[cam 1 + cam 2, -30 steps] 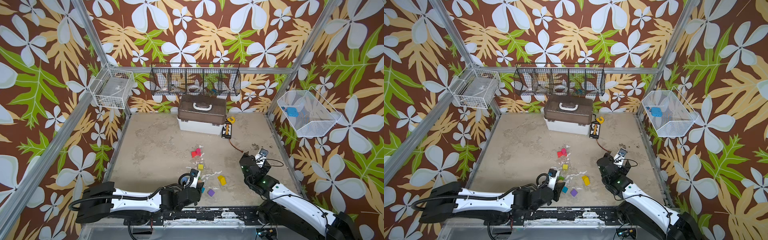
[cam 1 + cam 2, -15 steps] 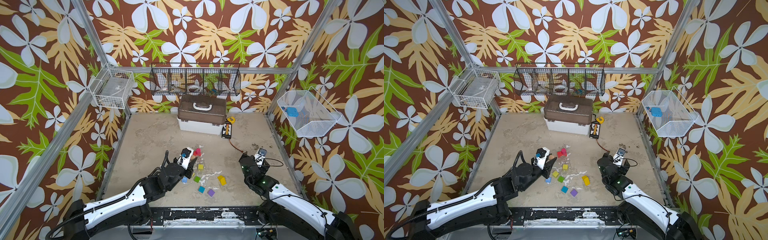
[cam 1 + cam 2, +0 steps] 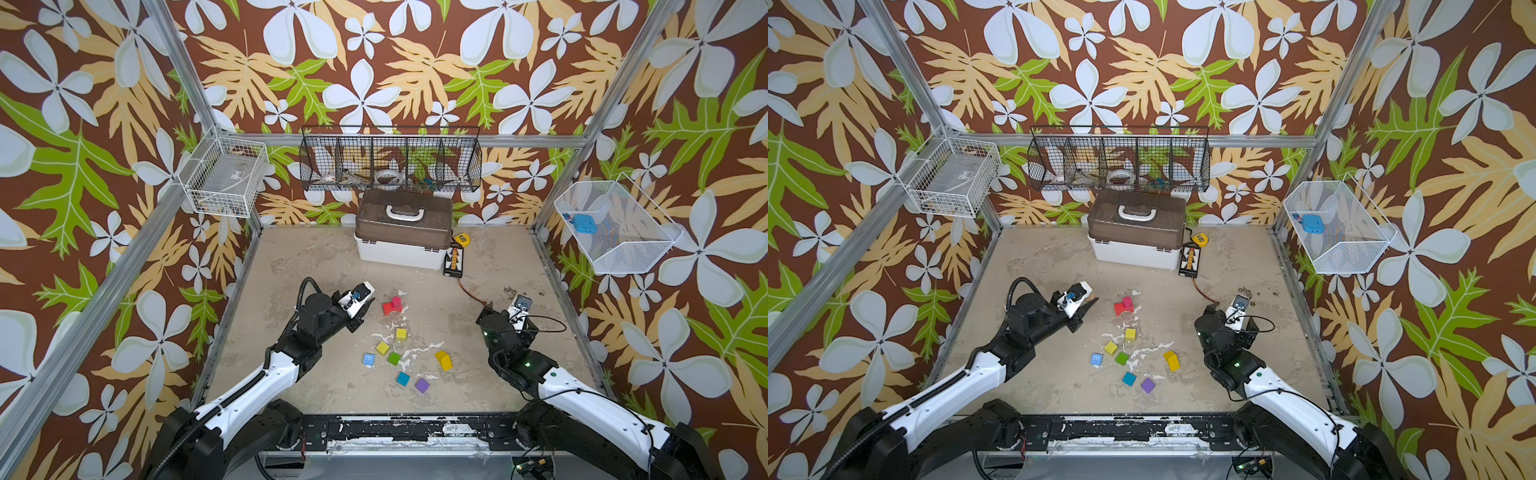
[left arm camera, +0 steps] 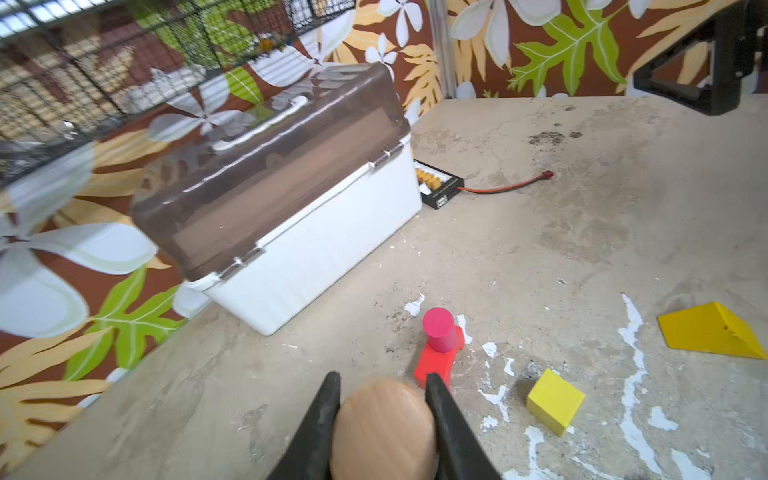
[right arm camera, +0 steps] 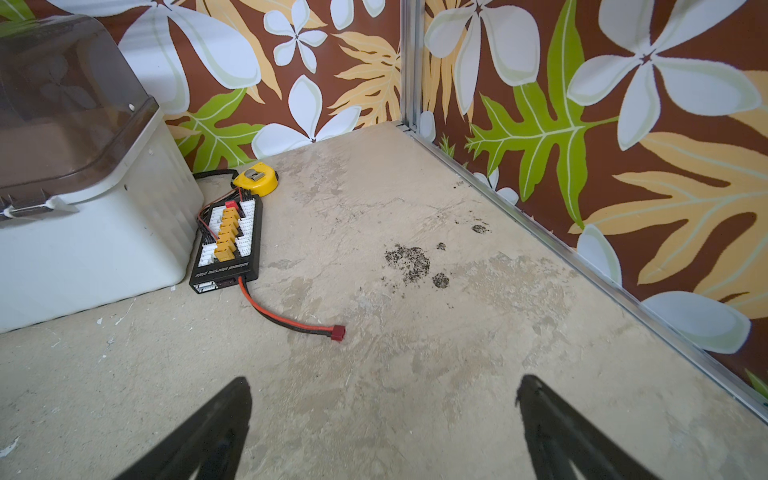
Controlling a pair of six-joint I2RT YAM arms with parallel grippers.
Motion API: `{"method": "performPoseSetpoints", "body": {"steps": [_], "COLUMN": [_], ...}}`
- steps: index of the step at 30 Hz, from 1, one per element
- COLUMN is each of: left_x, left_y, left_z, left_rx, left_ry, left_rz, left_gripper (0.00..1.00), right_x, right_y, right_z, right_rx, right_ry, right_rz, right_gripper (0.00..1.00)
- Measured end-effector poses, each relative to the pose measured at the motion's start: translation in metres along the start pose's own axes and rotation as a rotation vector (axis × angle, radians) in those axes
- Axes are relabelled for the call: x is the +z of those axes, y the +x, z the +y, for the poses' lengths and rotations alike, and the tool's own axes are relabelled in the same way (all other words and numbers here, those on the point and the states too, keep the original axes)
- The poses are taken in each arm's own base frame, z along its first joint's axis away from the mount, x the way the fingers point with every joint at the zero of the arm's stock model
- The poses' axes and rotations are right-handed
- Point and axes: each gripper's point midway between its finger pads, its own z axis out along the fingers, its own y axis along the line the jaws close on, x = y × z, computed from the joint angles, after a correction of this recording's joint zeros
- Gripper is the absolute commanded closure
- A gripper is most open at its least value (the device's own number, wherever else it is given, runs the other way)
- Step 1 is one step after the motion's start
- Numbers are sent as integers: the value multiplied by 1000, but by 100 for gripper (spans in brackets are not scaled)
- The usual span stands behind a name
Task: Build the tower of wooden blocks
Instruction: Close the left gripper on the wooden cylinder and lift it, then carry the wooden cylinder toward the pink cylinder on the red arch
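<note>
Only the left wrist view shows the left gripper (image 4: 382,380) clamped on the tan cylinder (image 4: 384,432), just left of the red slab (image 4: 436,365) carrying the pink cylinder (image 4: 438,330), while the right wrist view shows the right gripper (image 5: 384,395) spread wide above the table (image 5: 415,291), far right.

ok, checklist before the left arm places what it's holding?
1. Left gripper shut on tan cylinder: ok.
2. Cylinder square in the jaws: cannot tell, blurred.
3. Pink cylinder upright on red slab: ok.
4. Slab's end toward the gripper bare: ok.
5. Yellow cube apart from the slab: ok.
6. Right gripper open, nothing held: ok.
</note>
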Motion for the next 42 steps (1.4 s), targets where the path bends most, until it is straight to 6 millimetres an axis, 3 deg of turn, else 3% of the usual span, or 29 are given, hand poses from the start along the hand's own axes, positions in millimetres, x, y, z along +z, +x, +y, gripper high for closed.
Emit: {"method": "performPoseSetpoints", "body": {"steps": [5,10,15,24,35,42], "left_x": [19,17,35,43,82,104], "left_y": [31,40,56,57,71,70], "left_z": [-12,-21,-26,-25,-15,-11], "left_rx": [-36,-54,-73,-71,-22,51], "left_ry": [70,92,131,134,161,229], "left_rz": [82,61,113,129,247,320], "left_gripper": [100,100,100,100,100,100], "right_x": [1,4,6,4,5,5], "right_y": [0,1,0,-1,0,0], "right_z": [0,5,8,8,7,7], "right_rx": [-8,-21,-32,-21,-26,-30], "right_ry": [9,14,19,15,17,19], "right_rz": [1,8,14,10,13,15], "right_gripper": [0,0,0,0,0,0]}}
